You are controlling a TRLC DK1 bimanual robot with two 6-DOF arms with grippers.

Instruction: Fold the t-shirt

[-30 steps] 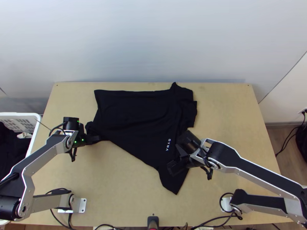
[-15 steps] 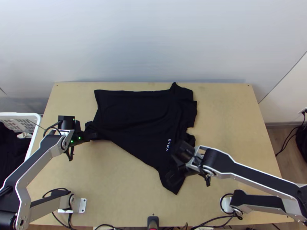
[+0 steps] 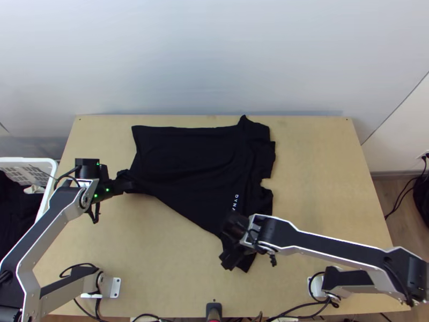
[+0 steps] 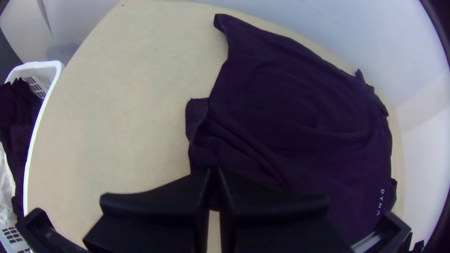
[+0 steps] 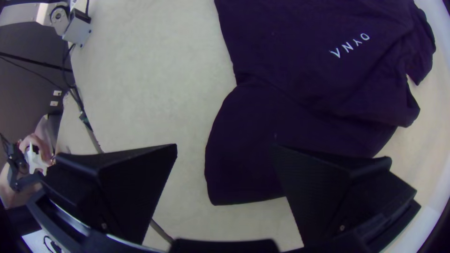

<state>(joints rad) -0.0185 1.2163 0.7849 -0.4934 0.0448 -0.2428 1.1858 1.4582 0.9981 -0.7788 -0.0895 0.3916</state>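
The left end effector (image 3: 133, 186) is clenched on the t-shirt's (image 3: 187, 155) bunched edge; the right one (image 3: 229, 258) is spread at its near corner, black on black and hard to make out. The t-shirt lies unevenly spread between and beyond them. Outward past the left end effector, a white basket (image 3: 27, 160), cut off by the view's edge, holds dark cloth (image 3: 13, 214) and something white (image 4: 6, 187).

- Top view: high, farther off, steeply down over the table (image 3: 322, 161).
- Left wrist view: near, down across the shirt (image 4: 304, 93).
- Right wrist view: near, downward.
- All share the shirt's lettering (image 5: 349, 45).

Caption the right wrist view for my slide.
Right gripper, fingers wide open, at one corner of the dark t-shirt.
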